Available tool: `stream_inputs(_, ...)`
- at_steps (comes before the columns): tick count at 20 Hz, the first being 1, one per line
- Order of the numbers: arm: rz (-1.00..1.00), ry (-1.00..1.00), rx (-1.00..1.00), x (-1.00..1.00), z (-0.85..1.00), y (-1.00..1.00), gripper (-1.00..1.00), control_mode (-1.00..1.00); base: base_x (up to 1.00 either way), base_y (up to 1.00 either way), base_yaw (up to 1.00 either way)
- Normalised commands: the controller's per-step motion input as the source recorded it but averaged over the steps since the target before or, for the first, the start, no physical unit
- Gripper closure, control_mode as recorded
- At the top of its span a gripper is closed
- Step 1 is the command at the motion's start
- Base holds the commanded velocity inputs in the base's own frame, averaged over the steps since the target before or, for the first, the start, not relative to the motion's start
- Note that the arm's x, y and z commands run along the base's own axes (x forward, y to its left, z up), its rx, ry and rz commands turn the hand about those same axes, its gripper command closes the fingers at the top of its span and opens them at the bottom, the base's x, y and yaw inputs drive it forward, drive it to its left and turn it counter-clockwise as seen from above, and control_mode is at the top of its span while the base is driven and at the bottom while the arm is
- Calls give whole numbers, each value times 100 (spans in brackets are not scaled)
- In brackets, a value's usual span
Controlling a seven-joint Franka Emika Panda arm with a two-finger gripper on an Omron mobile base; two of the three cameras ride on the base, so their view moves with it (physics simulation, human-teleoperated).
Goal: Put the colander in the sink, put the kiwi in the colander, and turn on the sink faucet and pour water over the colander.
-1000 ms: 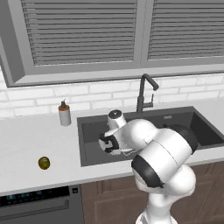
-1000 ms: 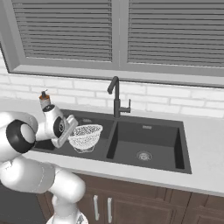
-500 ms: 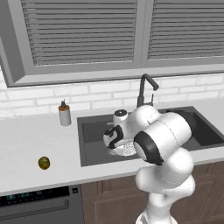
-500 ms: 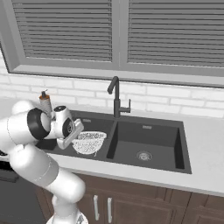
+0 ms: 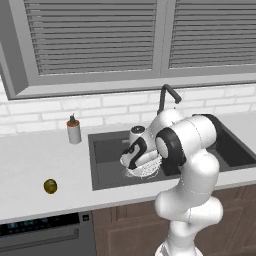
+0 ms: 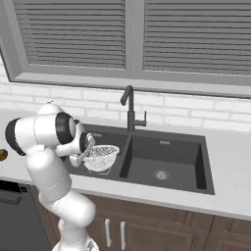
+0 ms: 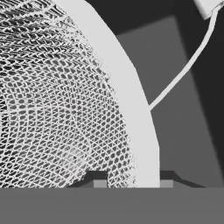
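Colander (image 6: 101,157) swung from counter edge to over left basin of sink (image 6: 196,169) — gripper (image 7: 131,181) clamped on its rim. Kiwi (image 5: 50,186) waiting on counter.

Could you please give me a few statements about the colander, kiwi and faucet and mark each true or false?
1. The tool is shut on the colander rim. True.
2. The kiwi lies in the colander. False: it sits on the counter, left of the sink.
3. The colander is over the left basin. True.
4. Blue water runs from the faucet. False: no stream shows.
5. The soap bottle stands in the sink. False: it stands on the counter by the wall.
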Motion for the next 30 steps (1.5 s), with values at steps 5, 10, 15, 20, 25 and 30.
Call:
stream_inputs(5,-6,0,2,1,-32,5,100,-100,0,0,0)
stream_inputs(10,-3,5,2,0,-30,0,100,-100,0,0,0)
stream_inputs(15,-2,7,2,-14,-26,0,100,-100,0,0,0)
stream_inputs(20,-3,8,0,-25,-4,0,100,-100,0,0,0)
stream_inputs(25,-5,5,0,-36,0,0,100,-100,0,0,0)
stream_inputs(30,-4,1,0,-18,0,0,100,-100,0,0,0)
